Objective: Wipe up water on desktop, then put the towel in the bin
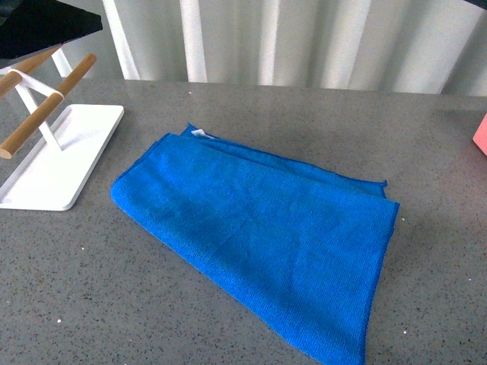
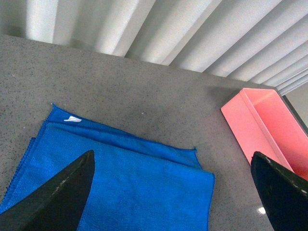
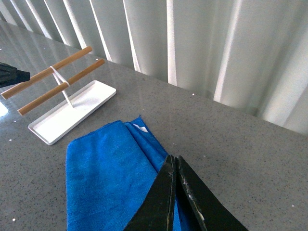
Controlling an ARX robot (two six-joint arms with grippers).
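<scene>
The blue towel [image 1: 259, 236] lies folded and flat on the dark-grey speckled desktop [image 1: 304, 122], its white tag [image 1: 199, 133] at the far edge. No water shows in any view. In the left wrist view my left gripper [image 2: 171, 192] hangs open above the towel [image 2: 130, 183], its two black fingers [image 2: 57, 197] spread wide with nothing between them. The pink bin [image 2: 269, 130] stands open beside the towel's right end. My right gripper [image 3: 172, 161] is shut and empty, its tips above the towel's [image 3: 106, 173] edge.
A white rack base [image 1: 61, 163] with two wooden bars [image 1: 46, 106] stands at the left of the desktop. A black shape [image 1: 38, 26] fills the top left corner. White pleated curtains [image 1: 304, 38] run along the far edge. Only a pink sliver of the bin [image 1: 481, 133] shows at the right.
</scene>
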